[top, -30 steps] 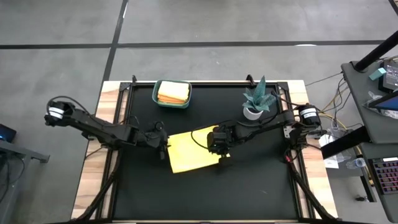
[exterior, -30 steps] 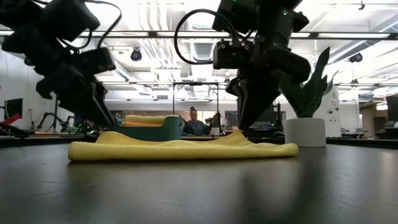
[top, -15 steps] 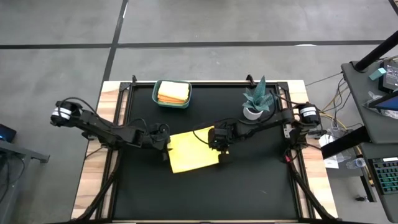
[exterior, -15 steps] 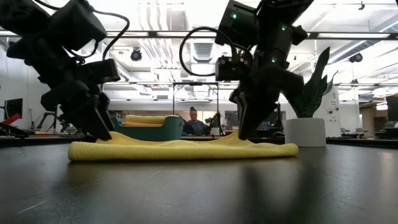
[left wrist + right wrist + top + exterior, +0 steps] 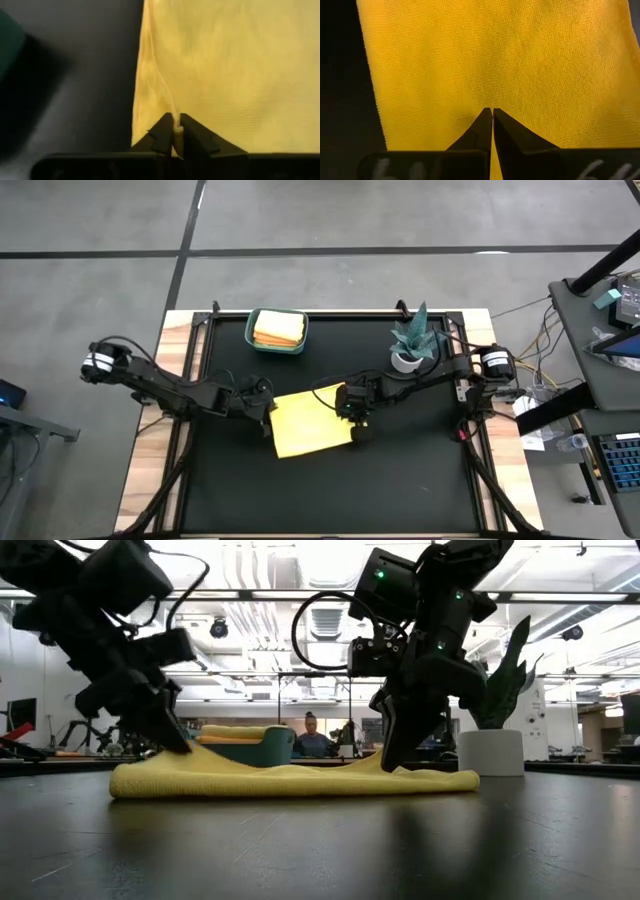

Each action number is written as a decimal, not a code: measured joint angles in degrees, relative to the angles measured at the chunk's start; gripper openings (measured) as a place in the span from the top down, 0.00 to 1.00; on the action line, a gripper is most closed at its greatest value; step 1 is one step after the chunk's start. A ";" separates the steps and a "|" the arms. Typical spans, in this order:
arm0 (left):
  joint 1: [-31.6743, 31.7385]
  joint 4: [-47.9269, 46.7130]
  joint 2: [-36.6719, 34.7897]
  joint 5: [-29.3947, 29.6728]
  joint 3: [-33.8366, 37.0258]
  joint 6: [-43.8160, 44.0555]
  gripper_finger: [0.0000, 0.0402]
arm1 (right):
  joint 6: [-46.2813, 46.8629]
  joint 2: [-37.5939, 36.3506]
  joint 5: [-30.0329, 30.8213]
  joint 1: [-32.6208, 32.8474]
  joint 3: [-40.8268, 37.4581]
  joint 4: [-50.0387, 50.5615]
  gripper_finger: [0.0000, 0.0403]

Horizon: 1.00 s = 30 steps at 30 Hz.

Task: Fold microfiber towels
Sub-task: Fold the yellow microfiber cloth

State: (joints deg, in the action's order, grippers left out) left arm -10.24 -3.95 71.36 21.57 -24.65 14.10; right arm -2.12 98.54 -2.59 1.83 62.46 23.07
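Yellow towel (image 5: 310, 423) lies flat near the middle of the black desk (image 5: 400, 480), with a robot arm at each of its side edges. From table height it looks like a low, long mound, with both edges lifted a little where the arms meet it.

The left end effector (image 5: 268, 413) sits at the towel's left edge. Its wrist camera shows the two dark fingers (image 5: 161, 134) closed together, with a thin ridge of yellow cloth pinched between their tips.

The right end effector (image 5: 358, 420) sits at the towel's right edge. Its fingers (image 5: 480, 130) are pressed fully shut, tip to tip, over the yellow fabric. It appears to have hold of the cloth, since the towel rises to a small peak under it in the table-height view, though the contact itself is hard to make out.

At the back of the desk, a teal bin (image 5: 277, 332) holds more folded towels (image 5: 279, 328), orange and yellow. A small potted plant (image 5: 412, 342) in a white pot stands at the back right, well apart from the bin. A person (image 5: 312, 739) is visible far off in the room behind.
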 joint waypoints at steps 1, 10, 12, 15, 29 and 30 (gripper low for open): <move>0.03 -0.03 -0.61 0.42 -0.09 -0.51 0.97 | 0.07 0.00 0.00 0.00 0.00 0.03 0.98; 0.03 -0.58 -3.73 8.27 -0.29 -1.01 0.97 | -0.43 0.00 0.29 0.00 0.00 -0.04 0.98; 0.05 -0.96 -3.63 12.58 0.10 -0.64 0.97 | -0.74 0.00 1.00 0.00 0.00 -0.07 0.98; 0.53 -1.02 -1.79 18.81 1.33 3.44 0.97 | -1.52 0.00 1.11 -0.11 0.00 -0.69 0.98; 2.15 2.47 8.73 20.77 1.64 6.52 0.88 | -2.31 0.00 1.16 -0.55 0.00 -1.80 0.98; 2.21 2.44 8.90 20.78 1.62 6.41 0.85 | -2.16 0.00 1.16 -0.55 0.00 -2.06 0.98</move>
State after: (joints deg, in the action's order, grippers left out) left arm -8.03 -1.51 80.27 42.35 -23.03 20.51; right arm -4.28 98.54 -1.43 1.28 62.46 21.01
